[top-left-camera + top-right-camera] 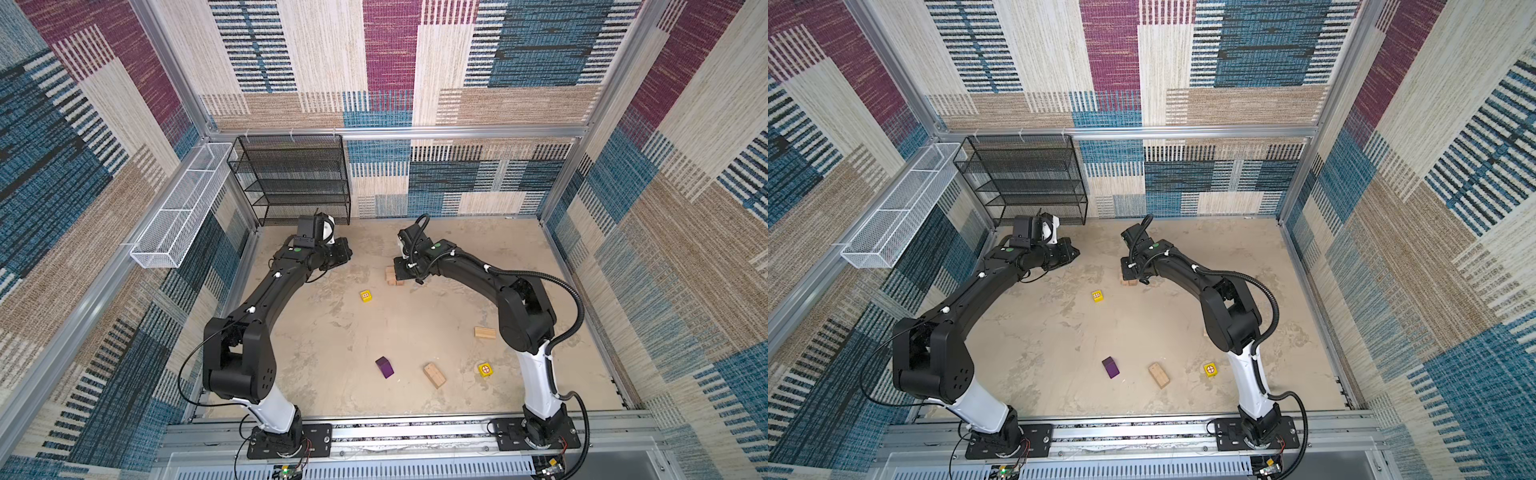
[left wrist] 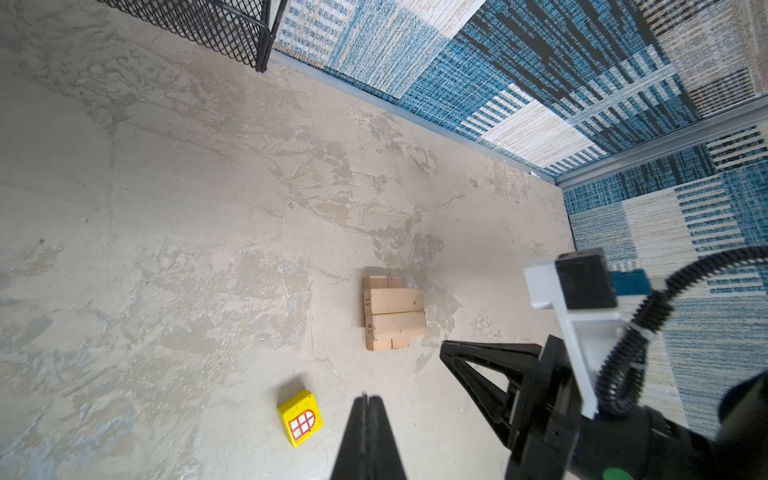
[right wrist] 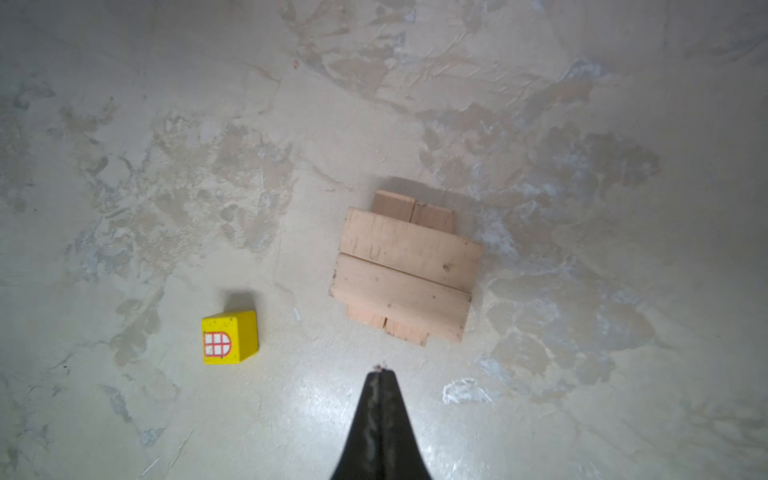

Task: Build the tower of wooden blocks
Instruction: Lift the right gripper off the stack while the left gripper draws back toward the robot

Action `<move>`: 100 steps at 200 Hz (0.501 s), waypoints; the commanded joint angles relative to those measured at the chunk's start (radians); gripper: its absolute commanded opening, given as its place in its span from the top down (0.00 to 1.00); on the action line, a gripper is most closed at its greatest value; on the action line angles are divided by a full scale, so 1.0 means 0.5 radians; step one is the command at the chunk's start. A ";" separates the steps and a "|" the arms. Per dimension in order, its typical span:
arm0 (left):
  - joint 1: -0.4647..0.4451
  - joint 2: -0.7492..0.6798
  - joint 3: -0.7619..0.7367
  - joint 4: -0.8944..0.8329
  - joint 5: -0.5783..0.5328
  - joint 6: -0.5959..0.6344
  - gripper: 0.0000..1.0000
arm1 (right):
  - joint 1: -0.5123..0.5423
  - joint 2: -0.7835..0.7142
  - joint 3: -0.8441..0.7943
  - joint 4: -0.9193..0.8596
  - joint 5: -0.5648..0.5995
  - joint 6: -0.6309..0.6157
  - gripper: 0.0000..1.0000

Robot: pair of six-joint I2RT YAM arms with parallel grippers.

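Note:
The wood block tower [image 3: 407, 266] stands as two crossed layers of tan bricks, two bricks in each. In both top views my right arm partly hides the tower [image 1: 391, 276]. My right gripper [image 3: 380, 368] hovers above the floor just beside it, shut and empty. My left gripper [image 2: 369, 397] is also shut and empty, off to the tower's left. One yellow cube [image 1: 365, 296] with a window print lies near the tower. Nearer the front lie a purple block [image 1: 385, 367], a loose brick [image 1: 434, 375], another brick [image 1: 485, 333] and a second yellow cube [image 1: 485, 369].
A black mesh shelf [image 1: 291, 178] stands against the back wall at the left. A white wire basket [image 1: 183, 208] hangs on the left wall. Carpet-covered walls close in the floor, and the arms' mounting rail [image 1: 415, 432] runs along the front.

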State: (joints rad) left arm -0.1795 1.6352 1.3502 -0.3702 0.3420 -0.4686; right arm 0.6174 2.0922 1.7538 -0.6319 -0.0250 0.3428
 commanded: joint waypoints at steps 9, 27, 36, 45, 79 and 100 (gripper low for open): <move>-0.006 -0.090 0.002 0.001 -0.103 0.054 0.97 | 0.002 -0.184 -0.071 0.044 0.076 0.029 1.00; -0.009 -0.175 -0.008 -0.045 -0.137 0.063 0.95 | 0.002 -0.313 -0.164 0.054 0.138 0.039 0.99; -0.012 -0.231 -0.022 -0.077 -0.154 0.074 0.94 | 0.002 -0.395 -0.237 0.079 0.158 0.048 0.99; -0.018 -0.304 -0.047 -0.114 -0.179 0.091 0.93 | 0.002 -0.489 -0.342 0.121 0.177 0.066 0.98; -0.060 -0.661 -0.243 -0.231 -0.273 0.174 0.87 | -0.001 -0.869 -0.740 0.308 0.230 0.123 0.95; -0.066 -0.891 -0.448 -0.241 -0.202 0.183 0.79 | -0.002 -1.049 -0.985 0.380 0.250 0.123 0.91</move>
State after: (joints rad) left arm -0.2108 1.2770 1.2068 -0.4473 0.2386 -0.4191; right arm 0.6174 1.6379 1.3495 -0.5259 0.0650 0.3820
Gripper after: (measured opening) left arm 0.171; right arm 0.070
